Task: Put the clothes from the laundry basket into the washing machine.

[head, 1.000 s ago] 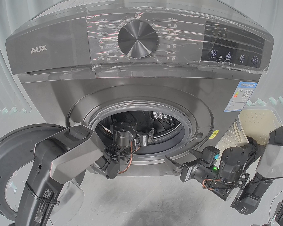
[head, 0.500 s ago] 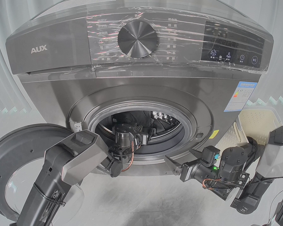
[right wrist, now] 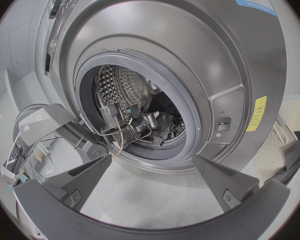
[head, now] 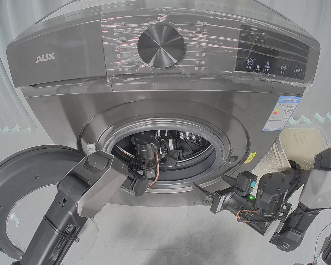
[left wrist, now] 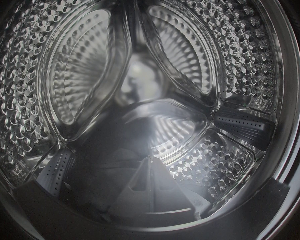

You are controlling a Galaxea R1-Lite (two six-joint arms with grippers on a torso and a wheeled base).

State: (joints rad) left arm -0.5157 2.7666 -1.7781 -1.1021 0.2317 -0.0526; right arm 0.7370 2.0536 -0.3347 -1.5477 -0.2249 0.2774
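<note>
Dark crumpled clothes [head: 184,150] sit just beyond the left pincer [head: 171,148] inside the grey steel washing machine [head: 62,103] mouth, its grip undeterminable; its wrist camera faces the dimpled steel drum [left wrist: 250,34]; the right pincer [right wrist: 151,164], spread empty, stands outside; loading underway, release and withdrawal judged next.

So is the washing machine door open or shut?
Open. The door is swung aside and the left gripper sits inside the drum.

Right claw [right wrist: 151,159] gapes wide; left arm [head: 95,177] stretched forward.
</note>
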